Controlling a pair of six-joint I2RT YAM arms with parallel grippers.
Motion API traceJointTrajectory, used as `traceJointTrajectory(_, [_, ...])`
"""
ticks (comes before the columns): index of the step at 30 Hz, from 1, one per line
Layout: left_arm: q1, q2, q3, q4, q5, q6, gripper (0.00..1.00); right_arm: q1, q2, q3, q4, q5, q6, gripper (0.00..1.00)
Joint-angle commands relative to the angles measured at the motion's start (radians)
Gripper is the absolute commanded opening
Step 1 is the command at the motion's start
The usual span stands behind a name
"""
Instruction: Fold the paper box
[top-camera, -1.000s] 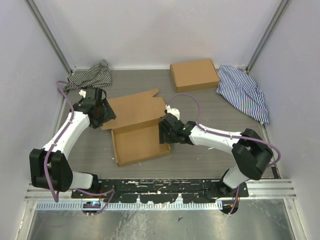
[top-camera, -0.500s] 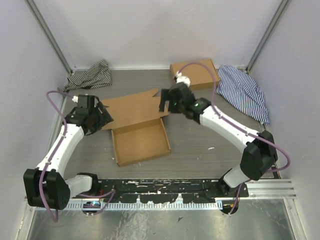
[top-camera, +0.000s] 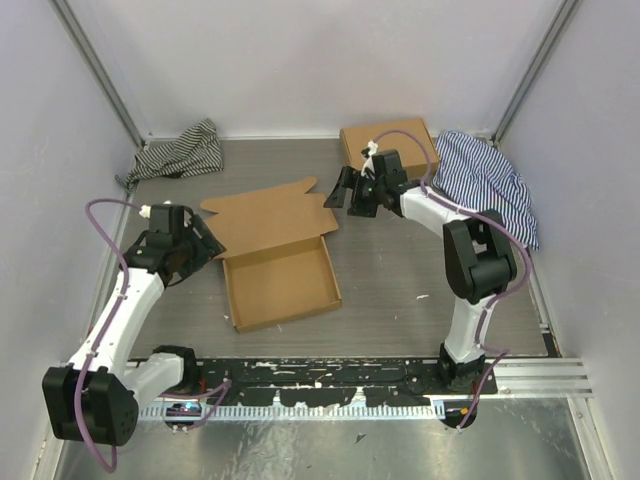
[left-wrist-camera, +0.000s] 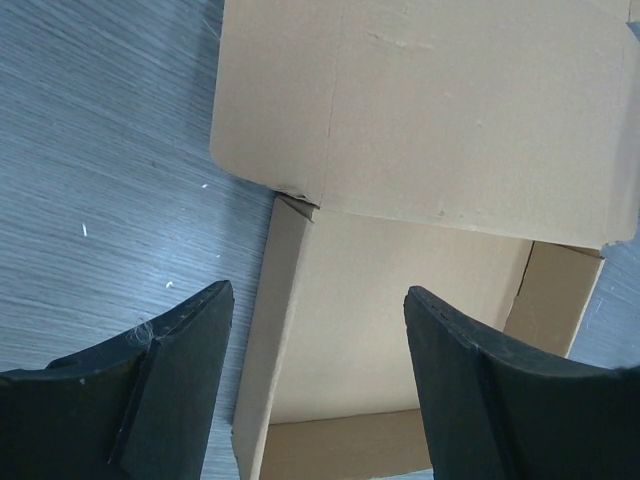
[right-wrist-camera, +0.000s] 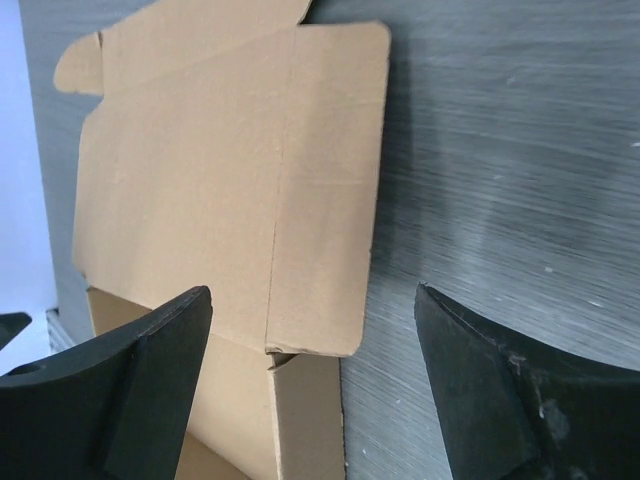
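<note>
A brown paper box (top-camera: 280, 262) sits mid-table (top-camera: 400, 270), its tray walls raised and its lid lying flat behind. The left gripper (top-camera: 203, 240) hovers at the lid's left corner and the right gripper (top-camera: 342, 192) at its right edge, both spread wide and empty (touching nothing, as far as I can see). Closing the lid looks next: each must catch a lid edge and swing it over the tray.

Grey table (top-camera: 400, 285) bears paper box (top-camera: 280, 282), flat box (top-camera: 412, 150) — two striped cloths (top-camera: 182, 150) (top-camera: 485, 180).
</note>
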Motion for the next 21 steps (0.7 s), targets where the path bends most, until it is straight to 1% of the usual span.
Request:
traceJointTrajectory(1, [0.005,-0.032,-0.028,0.017,0.017,-0.008,0.76,0.007,0.036,0.025,0.129,-0.162,0.016,0.86])
traceJointTrajectory(7, [0.004,-0.048,-0.049,0.014,0.022,-0.008,0.76,0.007,0.113,0.047,0.163,-0.227,0.025,0.84])
traceJointTrajectory(15, [0.005,-0.07,-0.067,0.009,0.022,-0.011,0.76,0.007,0.168,0.069,0.168,-0.248,0.026,0.82])
traceJointTrajectory(19, [0.005,-0.071,-0.071,0.008,0.025,-0.011,0.76,0.006,0.194,0.075,0.201,-0.295,0.038,0.77])
traceJointTrajectory(21, [0.004,-0.072,-0.071,0.005,0.024,-0.011,0.76,0.007,0.205,0.08,0.215,-0.318,0.047,0.72])
